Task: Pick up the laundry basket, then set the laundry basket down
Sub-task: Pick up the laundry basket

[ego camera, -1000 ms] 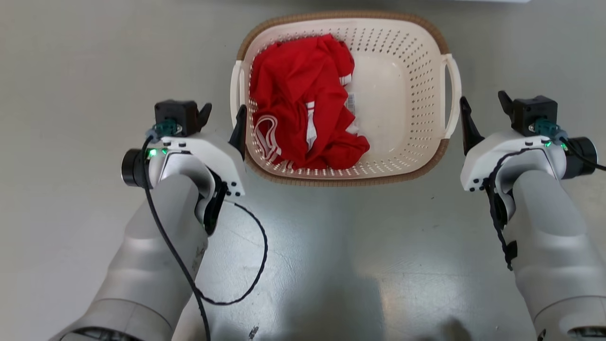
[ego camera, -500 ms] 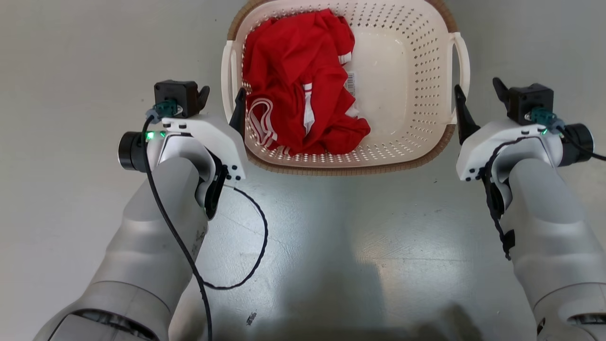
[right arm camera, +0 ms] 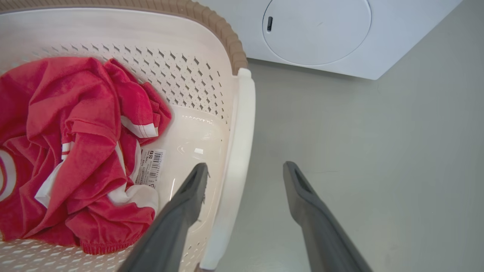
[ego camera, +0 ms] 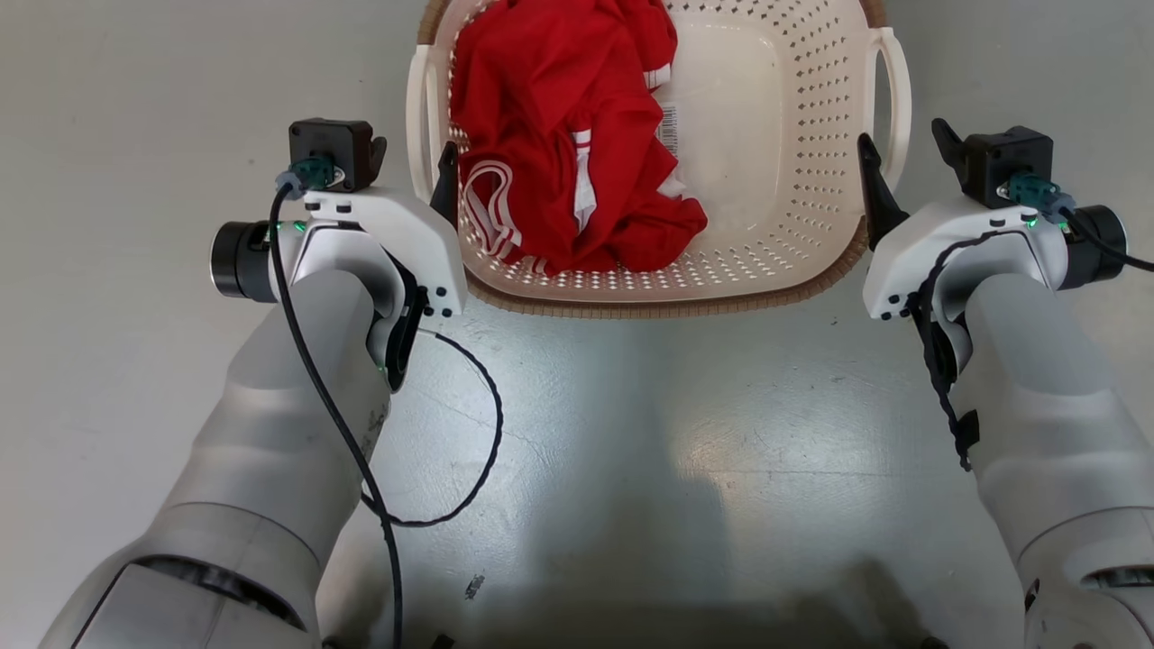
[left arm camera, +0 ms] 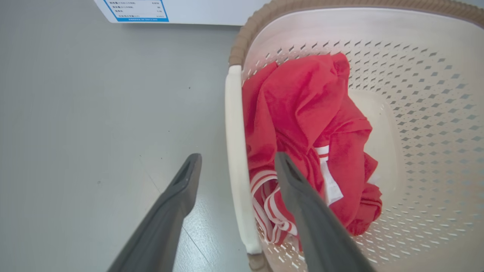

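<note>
Both jaws gape, left gripper (ego camera: 413, 151) and right gripper (ego camera: 902, 135) astride handles (ego camera: 416, 108); laundry basket (ego camera: 793, 135) seemingly lies crosswise.

Laundry basket (ego camera: 766, 225): cream perforated plastic, brown woven rim, sitting upright on grey floor (ego camera: 631, 451), holding crumpled red garment (ego camera: 559, 135).

Grey floor (ego camera: 631, 433) bears the laundry basket (ego camera: 775, 257) and a washing machine (right arm camera: 340, 45).
</note>
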Controlling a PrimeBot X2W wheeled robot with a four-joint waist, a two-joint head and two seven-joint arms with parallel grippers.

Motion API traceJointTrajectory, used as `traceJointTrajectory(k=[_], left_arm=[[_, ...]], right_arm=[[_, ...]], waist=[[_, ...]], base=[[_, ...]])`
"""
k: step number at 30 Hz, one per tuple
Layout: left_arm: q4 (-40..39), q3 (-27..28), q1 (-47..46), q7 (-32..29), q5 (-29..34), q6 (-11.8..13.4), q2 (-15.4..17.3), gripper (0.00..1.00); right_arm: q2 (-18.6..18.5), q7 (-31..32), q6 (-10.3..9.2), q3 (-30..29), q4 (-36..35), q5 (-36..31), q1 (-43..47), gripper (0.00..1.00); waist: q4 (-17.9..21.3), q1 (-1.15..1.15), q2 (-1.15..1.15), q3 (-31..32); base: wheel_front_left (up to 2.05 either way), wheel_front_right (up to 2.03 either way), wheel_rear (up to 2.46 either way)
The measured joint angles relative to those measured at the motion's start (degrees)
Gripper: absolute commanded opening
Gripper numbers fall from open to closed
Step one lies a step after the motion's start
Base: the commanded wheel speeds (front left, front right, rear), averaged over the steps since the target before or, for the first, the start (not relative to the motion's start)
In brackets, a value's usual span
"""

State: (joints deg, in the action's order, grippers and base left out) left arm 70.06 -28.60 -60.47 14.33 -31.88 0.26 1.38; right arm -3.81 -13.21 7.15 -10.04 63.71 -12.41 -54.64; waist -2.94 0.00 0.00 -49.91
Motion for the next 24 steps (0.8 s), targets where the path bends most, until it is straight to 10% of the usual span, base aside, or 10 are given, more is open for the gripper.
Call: traceJointTrajectory(k=[24], left_arm=[[3.4, -3.4, -6.0, -7.9, -2.4, 0.6, 0.0, 1.0]], right_arm=[[-0.2, 2.7, -0.01, 8.8, 6.3, 8.5, -8.1, 1.0]], waist=[[1.2, 0.0, 0.0, -3.2]], base=[[0.0, 0.0, 0.0]])
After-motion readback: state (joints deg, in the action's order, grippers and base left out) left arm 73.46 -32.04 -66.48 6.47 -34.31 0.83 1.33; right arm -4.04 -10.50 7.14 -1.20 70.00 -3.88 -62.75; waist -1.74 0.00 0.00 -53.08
